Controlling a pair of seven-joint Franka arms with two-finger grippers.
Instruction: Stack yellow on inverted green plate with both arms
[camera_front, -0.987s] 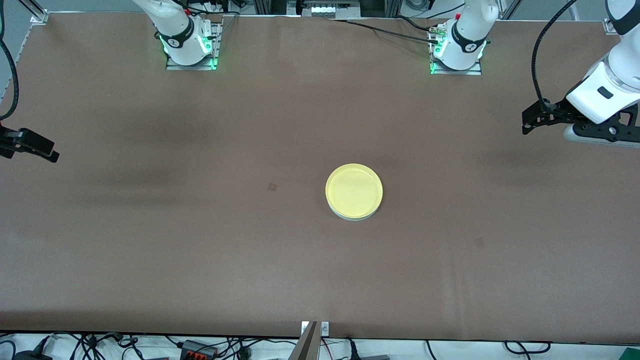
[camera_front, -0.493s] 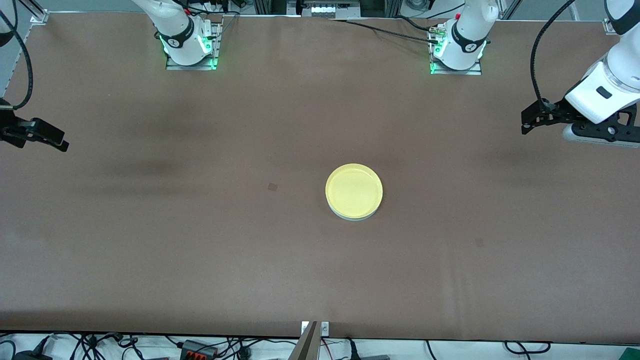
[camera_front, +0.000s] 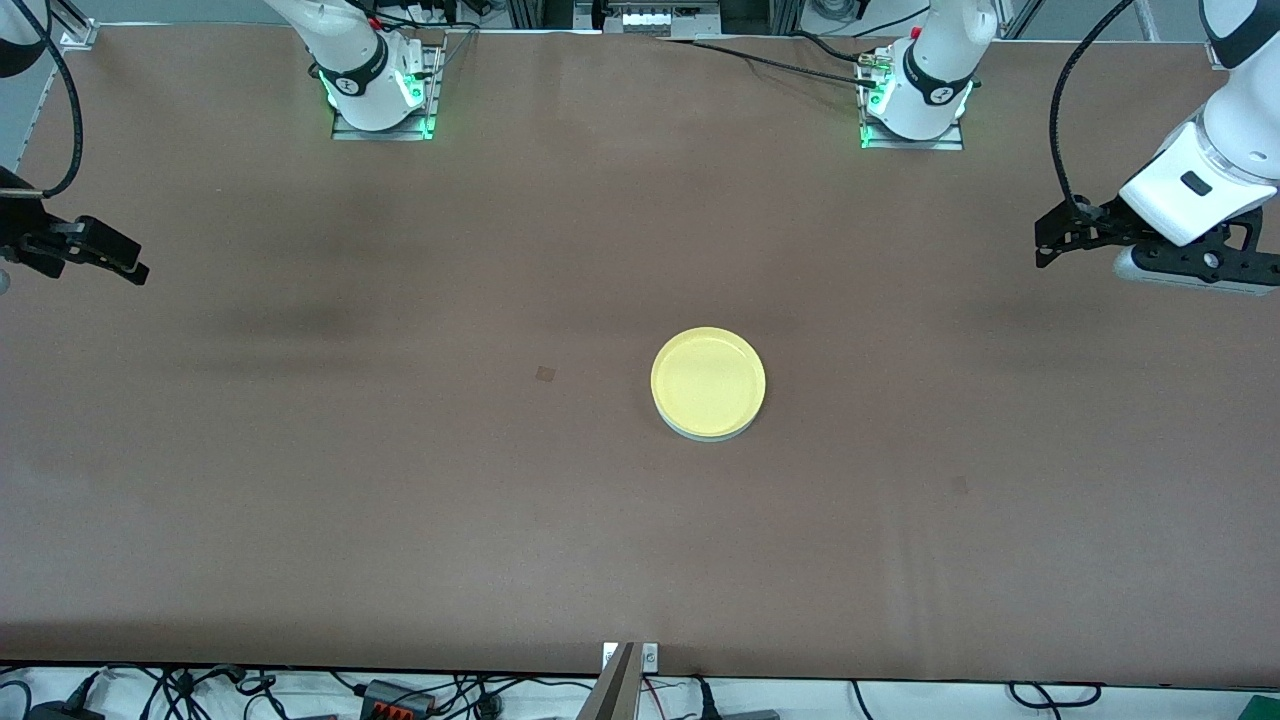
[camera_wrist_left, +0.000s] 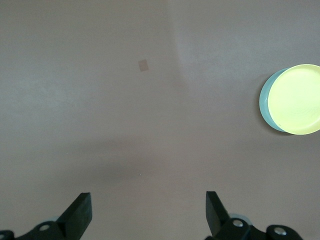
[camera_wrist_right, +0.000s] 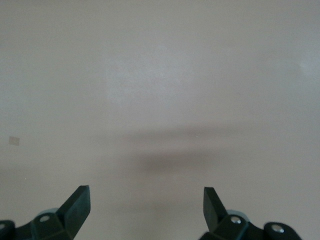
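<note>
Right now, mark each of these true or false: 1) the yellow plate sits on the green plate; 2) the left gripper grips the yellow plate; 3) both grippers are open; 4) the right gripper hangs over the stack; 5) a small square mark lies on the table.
1) True: the yellow plate rests on the green plate, whose edge peeks out beneath it.
2) False: the left gripper is open over the left arm's end of the table, apart from the plates.
3) True: the right gripper also shows spread fingers with nothing between.
4) False: it is over the right arm's end of the table.
5) True: a small square mark lies beside the stack, toward the right arm's end.
</note>
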